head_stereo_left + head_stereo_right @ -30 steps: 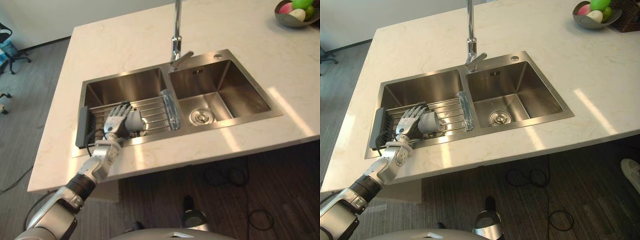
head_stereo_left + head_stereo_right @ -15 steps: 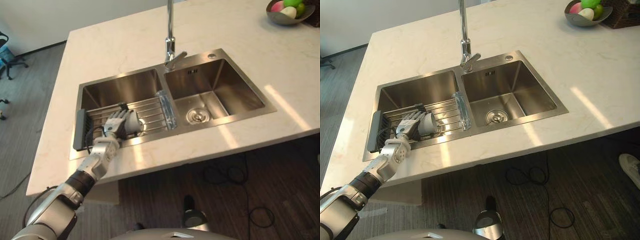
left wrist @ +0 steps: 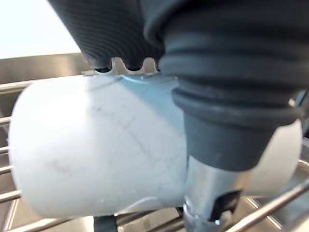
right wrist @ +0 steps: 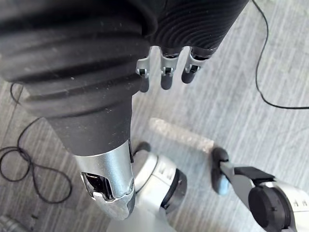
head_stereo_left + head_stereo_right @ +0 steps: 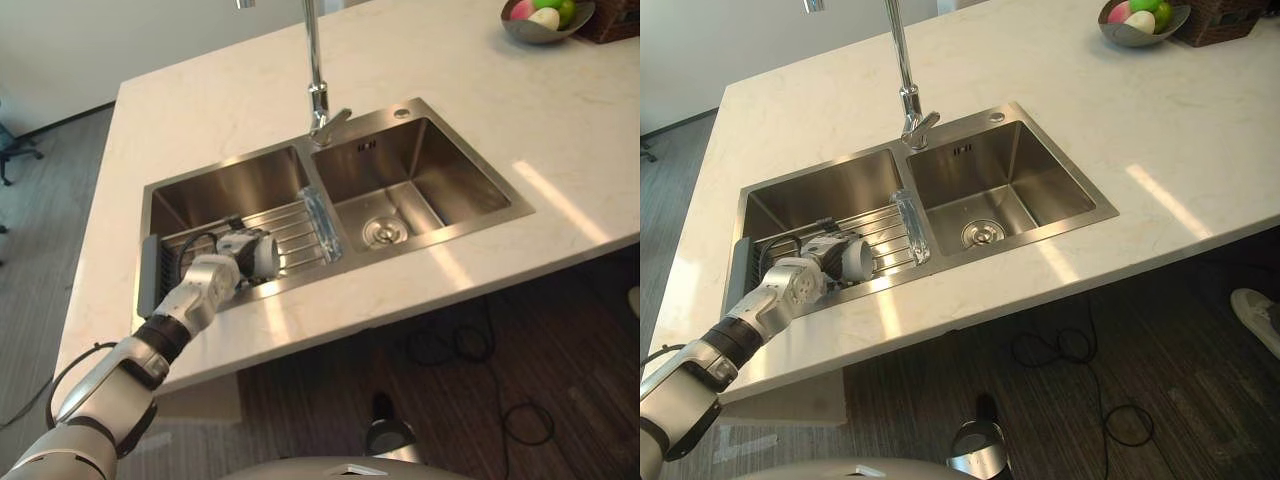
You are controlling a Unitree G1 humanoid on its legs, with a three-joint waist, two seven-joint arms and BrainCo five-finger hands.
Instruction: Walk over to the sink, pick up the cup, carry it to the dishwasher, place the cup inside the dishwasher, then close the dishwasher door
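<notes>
A white cup [image 3: 96, 145] lies on its side on the wire rack [image 5: 292, 224] in the left basin of the steel sink [image 5: 430, 170]. My left hand [image 5: 232, 252] reaches into that basin from the counter's front edge. Its fingers lie open over the cup [image 5: 266, 254] and its thumb [image 3: 217, 140] crosses the cup's near side. The cup rests on the rack wires. My right hand [image 4: 164, 72] hangs low over the floor with relaxed fingers and nothing in it.
A tall faucet [image 5: 315, 70] rises behind the divider between the basins. A clear glass piece [image 5: 318, 222] lies along the divider. A dark strip [image 5: 148, 275] ends the rack on the left. A fruit bowl [image 5: 545, 18] and a wicker basket [image 5: 1220, 15] stand far right on the counter.
My left hand's fingers, straight over the cup a second ago, are still open but have turned and come lower. The whole picture has shifted, so the camera has moved.
</notes>
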